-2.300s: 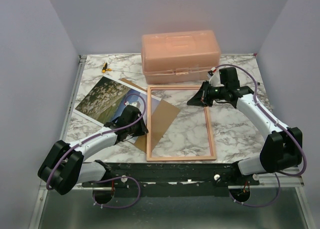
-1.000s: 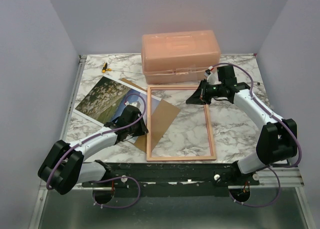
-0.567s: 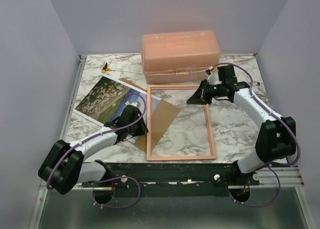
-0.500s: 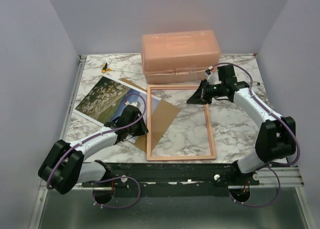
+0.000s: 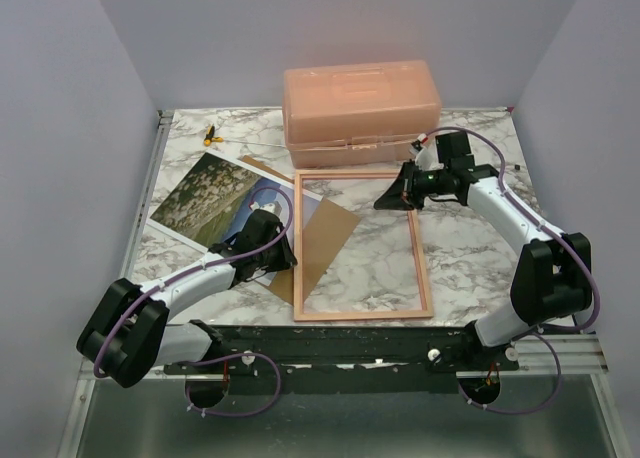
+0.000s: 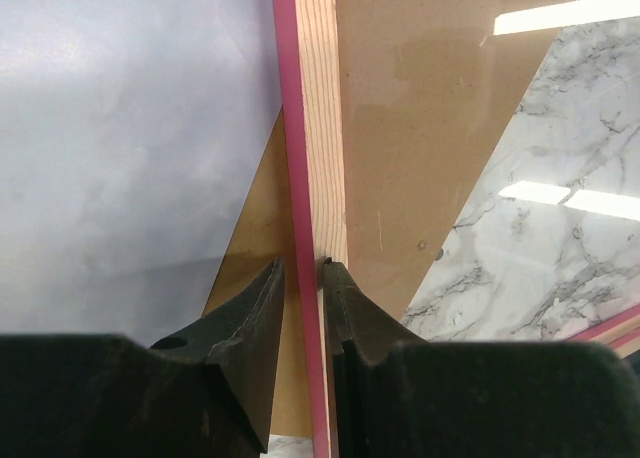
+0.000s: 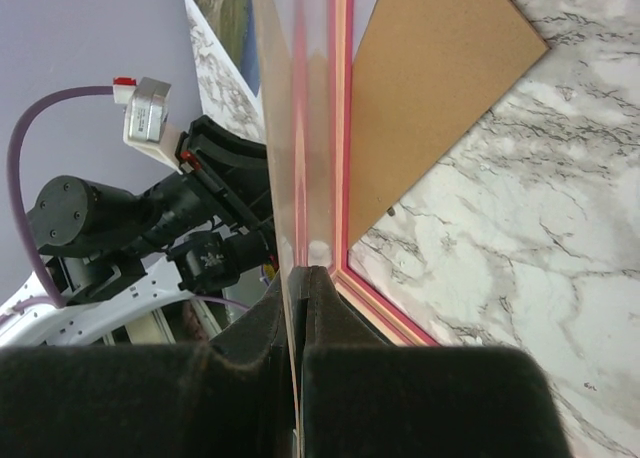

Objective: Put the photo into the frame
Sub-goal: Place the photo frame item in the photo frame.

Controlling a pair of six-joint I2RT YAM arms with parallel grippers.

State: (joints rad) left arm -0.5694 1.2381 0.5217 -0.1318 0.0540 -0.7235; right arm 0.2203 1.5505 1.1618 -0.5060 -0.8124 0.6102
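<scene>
I see the frame (image 5: pixel 362 317) lying flat mid-table (image 5: pixel 470 248). Marble and a brown backing board (image 5: pixel 325 240) show through its pane. The photo (image 5: pixel 205 193) lies picture-side up to its left, its sky corner reaching the frame's left rail. My left gripper (image 6: pixel 303 268) has its fingers set narrow, straddling that rail. My right gripper (image 7: pixel 298 278) is pinched nearly closed on a thin clear edge held up above the frame's right side. Behind the frame stands a salmon-pink box (image 5: pixel 360 113), lid down; I cannot tell what it holds.
</scene>
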